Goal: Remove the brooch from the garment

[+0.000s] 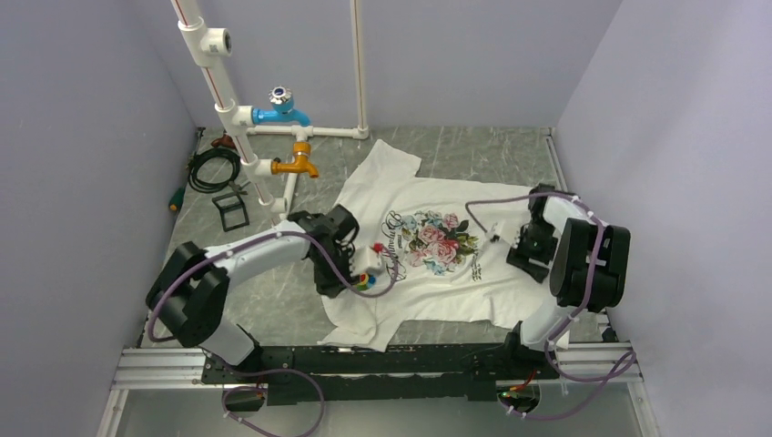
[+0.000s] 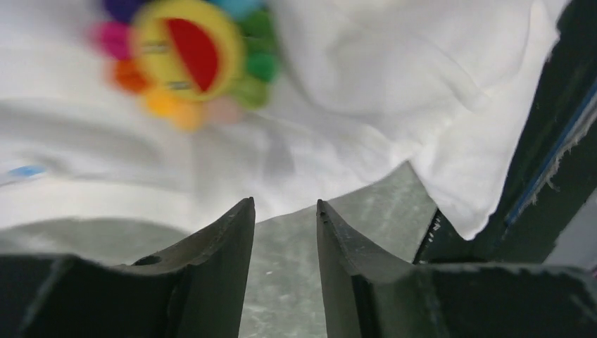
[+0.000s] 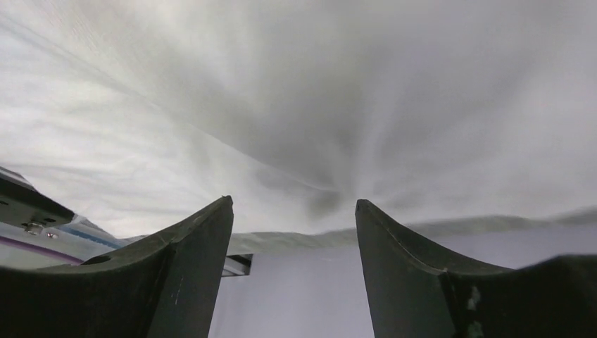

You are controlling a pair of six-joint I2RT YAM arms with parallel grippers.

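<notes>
The garment, a white T-shirt with a pink and blue floral print, lies spread flat on the grey table. The brooch, a small rainbow flower pin with a yellow face, sits on the shirt's left side near its edge. My left gripper hovers just beside it; in the left wrist view its jaws stand open, a little apart, with only bare table between them and the brooch ahead and to the left. My right gripper is low over the shirt's right side, open, with white cloth just beyond its tips.
A white pipe frame with a blue tap and an orange tap stands at the back left. A coiled black cable and a small black frame lie beside it. A metal rail runs along the near edge.
</notes>
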